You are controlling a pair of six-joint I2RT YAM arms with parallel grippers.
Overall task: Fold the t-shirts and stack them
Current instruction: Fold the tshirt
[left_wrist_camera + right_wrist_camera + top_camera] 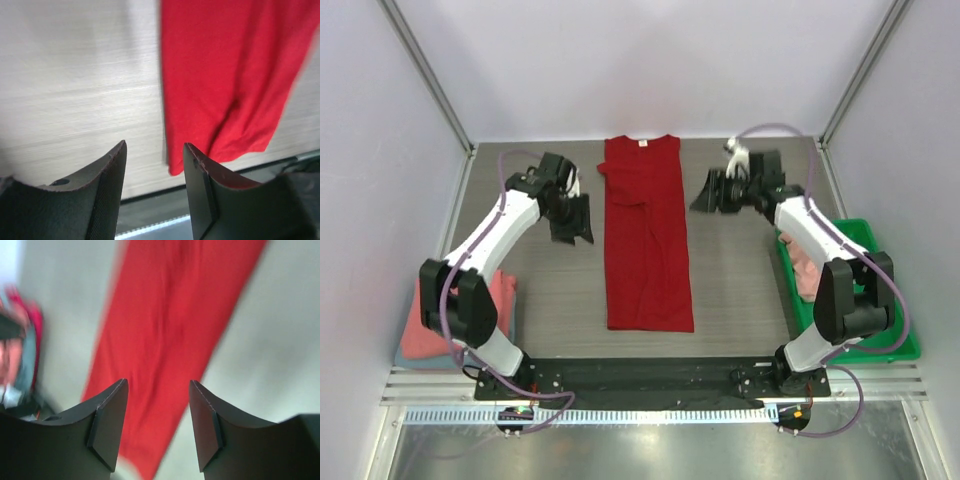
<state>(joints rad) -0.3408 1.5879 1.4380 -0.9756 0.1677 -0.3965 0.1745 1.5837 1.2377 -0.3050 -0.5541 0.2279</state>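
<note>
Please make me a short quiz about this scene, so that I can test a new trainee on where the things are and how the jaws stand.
1. Where is the red t-shirt? A) hanging from the left jaws; B) flat on the table, in the middle; C) crumpled in a heap.
2. True or false: the jaws of the left gripper and of the right gripper are open and empty.
3. What colour are the shirts in the green tray?
Key: 1 B; 2 true; 3 salmon-pink.
</note>
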